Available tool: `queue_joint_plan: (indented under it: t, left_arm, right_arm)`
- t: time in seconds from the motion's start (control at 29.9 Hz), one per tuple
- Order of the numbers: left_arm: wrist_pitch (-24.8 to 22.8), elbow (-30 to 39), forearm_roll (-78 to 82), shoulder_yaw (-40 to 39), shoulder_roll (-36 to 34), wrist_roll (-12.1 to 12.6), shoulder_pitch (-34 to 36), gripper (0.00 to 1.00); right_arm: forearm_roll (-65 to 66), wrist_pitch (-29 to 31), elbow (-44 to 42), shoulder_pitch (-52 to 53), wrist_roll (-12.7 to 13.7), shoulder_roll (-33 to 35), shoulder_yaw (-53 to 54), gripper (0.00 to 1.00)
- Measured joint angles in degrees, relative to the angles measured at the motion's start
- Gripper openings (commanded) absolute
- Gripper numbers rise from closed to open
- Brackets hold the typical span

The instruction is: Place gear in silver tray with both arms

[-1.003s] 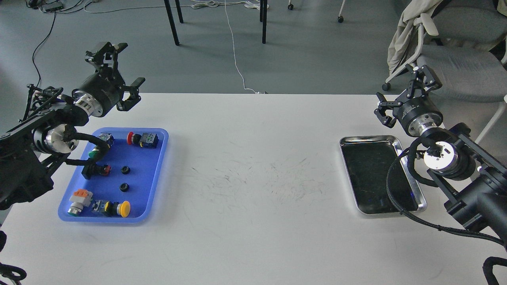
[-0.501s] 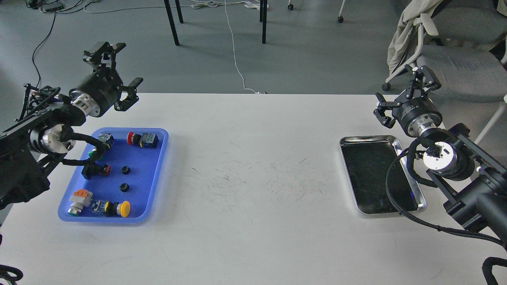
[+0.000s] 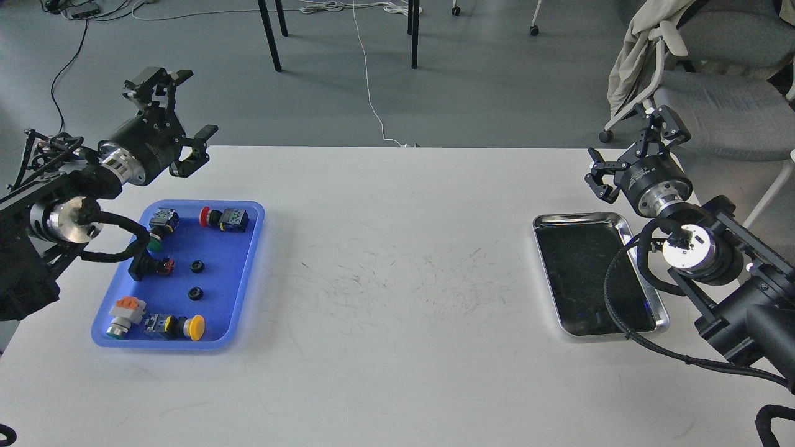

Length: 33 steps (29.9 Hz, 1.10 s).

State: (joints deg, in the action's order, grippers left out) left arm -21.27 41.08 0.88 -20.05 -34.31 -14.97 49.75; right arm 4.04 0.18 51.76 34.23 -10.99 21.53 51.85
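Left of the shiny rectangular silver tray, well apart, sits a blue plastic tray of buttons; left gripper and right gripper hover with jaws apart.

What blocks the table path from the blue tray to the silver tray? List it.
Nothing visible does. The white table between the blue tray and the silver tray shows only scuff marks; the left gripper and right gripper hang open, off to the sides.

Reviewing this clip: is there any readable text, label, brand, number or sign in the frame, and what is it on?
None can be read in the head view.
Right gripper: a faint light marking on its black body, too small and blurred to read.
Switch parts in the blue tray: any markings are too small to read.
Silver tray, left gripper and white table: no text shows.
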Motion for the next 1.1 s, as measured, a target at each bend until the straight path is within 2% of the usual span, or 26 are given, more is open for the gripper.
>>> queue_joint_plan:
  t: [0.37, 0.53, 0.77, 0.9, 1.1]
  left_arm:
    - [-1.04, 5.04, 0.04, 4.36, -5.93, 0.38, 0.28, 0.99]
    - [-5.74, 8.39, 1.07, 6.85, -12.57, 0.69, 1.14, 0.99]
    - [-6.74, 12.03, 8.48, 7.05, -18.11, 0.76, 1.72, 0.98]
    - [-6.74, 15.62, 13.44, 7.09, -20.34, -1.60, 1.71, 0.98]
    - [-6.52, 23.29, 28.25, 7.09, -23.15, -8.31, 1.33, 0.98]
  right_arm:
    - [0.00, 0.00, -0.08, -0.11, 0.00, -0.83, -0.07, 0.98]
    - [0.08, 0.06, -0.10, -0.11, 0.00, -0.87, -0.17, 0.98]
    - [0.08, 0.08, -0.09, -0.14, 0.00, -0.89, -0.18, 0.98]
    - [0.06, 0.08, -0.09, -0.14, 0.00, -0.89, -0.21, 0.98]
    - [0.06, 0.08, -0.09, -0.14, 0.00, -0.89, -0.33, 0.98]
